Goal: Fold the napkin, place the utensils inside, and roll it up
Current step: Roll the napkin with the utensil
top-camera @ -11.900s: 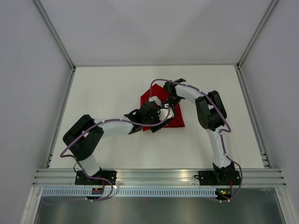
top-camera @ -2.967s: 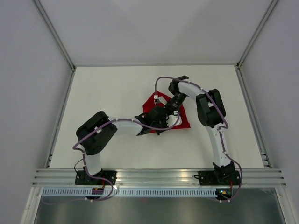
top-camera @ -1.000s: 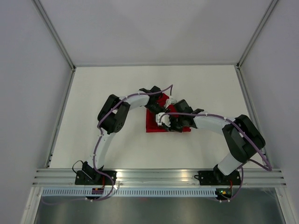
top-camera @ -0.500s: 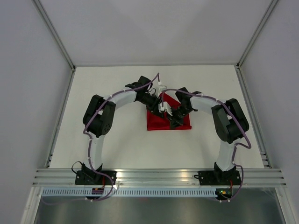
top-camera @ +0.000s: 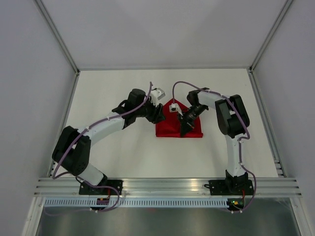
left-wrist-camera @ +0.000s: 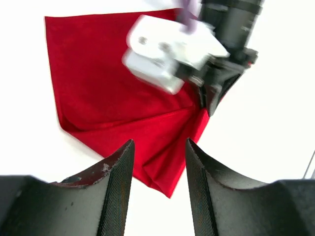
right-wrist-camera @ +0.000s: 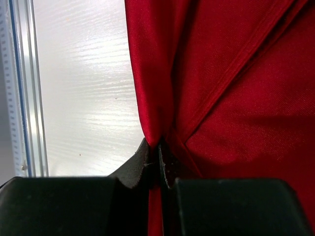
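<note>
Napkin [top-camera: 169, 129] lies folded on the white bench [top-camera: 108, 93], about mid-bench between the two arms, with a straight near edge and a point toward the far side. Right end effector [right-wrist-camera: 158, 156] is pressed together, pinching a raised fold of the red cloth. Its own view cuts the napkin off at top and right. Left end effector [left-wrist-camera: 157, 162] is spread, holding nothing, and hovers at the napkin's left edge. In that view the right arm's white wrist block [left-wrist-camera: 167, 54] is blurred. From overhead the right arm covers part of the cloth. The inside of the folds is hidden.
</note>
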`<state>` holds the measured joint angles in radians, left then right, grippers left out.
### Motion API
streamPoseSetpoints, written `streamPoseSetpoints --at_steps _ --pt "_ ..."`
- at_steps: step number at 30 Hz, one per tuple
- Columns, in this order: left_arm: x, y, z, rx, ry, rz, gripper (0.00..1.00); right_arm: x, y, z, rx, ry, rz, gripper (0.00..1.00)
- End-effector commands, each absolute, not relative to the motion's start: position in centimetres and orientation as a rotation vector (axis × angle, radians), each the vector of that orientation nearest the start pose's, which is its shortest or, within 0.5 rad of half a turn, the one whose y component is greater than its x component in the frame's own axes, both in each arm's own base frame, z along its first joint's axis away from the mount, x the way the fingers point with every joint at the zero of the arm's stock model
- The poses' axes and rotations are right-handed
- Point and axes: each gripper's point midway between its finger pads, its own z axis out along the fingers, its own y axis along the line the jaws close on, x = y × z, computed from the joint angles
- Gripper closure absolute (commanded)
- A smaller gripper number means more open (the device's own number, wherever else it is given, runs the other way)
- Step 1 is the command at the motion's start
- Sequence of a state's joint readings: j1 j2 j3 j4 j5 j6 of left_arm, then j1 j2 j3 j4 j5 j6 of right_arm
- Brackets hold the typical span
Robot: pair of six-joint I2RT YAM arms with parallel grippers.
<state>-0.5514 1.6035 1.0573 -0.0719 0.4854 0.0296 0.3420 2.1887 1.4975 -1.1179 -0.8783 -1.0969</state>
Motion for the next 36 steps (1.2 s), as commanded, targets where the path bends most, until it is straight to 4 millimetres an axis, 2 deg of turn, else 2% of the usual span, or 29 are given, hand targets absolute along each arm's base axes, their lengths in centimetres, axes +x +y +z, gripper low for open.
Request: streamPoseSetpoints --at_steps 1,2,3,4,5,6,8,9,12,15,22,25,30,33,36 --pt "32.9 -30.1 15.3 0.846 1.873 -0.650 0.48 27.2 20.0 -1.0 -1.755 2.231 1.291 0.96" --pt "32.4 -30.6 15.6 0.871 1.837 -0.629 0.48 27.3 20.0 -1.0 -1.753 2.240 1.291 0.96" --pt "30.9 -32.0 15.4 0.952 1.795 -0.606 0.47 27.3 19.9 -1.2 -1.749 2.258 1.301 0.96" --pt "30.7 -32.0 14.4 0.969 1.800 -0.528 0.47 27.6 20.0 -1.2 -1.743 2.263 1.297 0.95" --pt "30.2 -32.8 14.0 1.005 1.772 -0.499 0.47 27.6 19.9 -1.3 -1.740 2.275 1.297 0.95" --pt "28.7 -34.2 13.6 1.086 1.723 -0.474 0.46 27.5 19.9 -1.5 -1.734 2.289 1.306 0.95" --pt "28.4 -35.0 12.6 1.139 1.672 -0.376 0.46 27.7 20.0 -1.5 -1.726 2.303 1.313 0.95" --pt "27.3 -36.1 12.3 1.182 1.638 -0.365 0.45 27.6 19.9 -1.6 -1.714 2.319 1.321 0.95" --pt "26.4 -37.6 10.4 1.288 1.582 -0.260 0.44 27.6 19.9 -1.8 -1.709 2.342 1.339 0.95" --pt "26.3 -38.6 8.6 1.373 1.529 -0.146 0.44 27.5 19.9 -2.1 -1.698 2.379 1.364 0.95" --pt "27.5 -39.2 6.4 1.420 1.466 -0.028 0.43 27.5 19.9 -2.0 -1.671 2.424 1.440 0.95" --pt "28.3 -39.2 5.9 1.430 1.438 0.029 0.42 27.4 19.9 -2.0 -1.672 2.431 1.458 0.95" --pt "27.9 -39.2 3.5 1.520 1.443 0.051 0.43 27.1 19.7 -2.3 -1.682 2.454 1.479 0.95" --pt "27.0 -39.0 2.0 1.586 1.464 0.019 0.48 27.0 19.5 -2.3 -1.696 2.454 1.503 0.95" --pt "25.9 -38.9 0.6 1.664 1.506 -0.037 0.59 27.1 19.5 -2.4 -1.695 2.456 1.508 0.96"
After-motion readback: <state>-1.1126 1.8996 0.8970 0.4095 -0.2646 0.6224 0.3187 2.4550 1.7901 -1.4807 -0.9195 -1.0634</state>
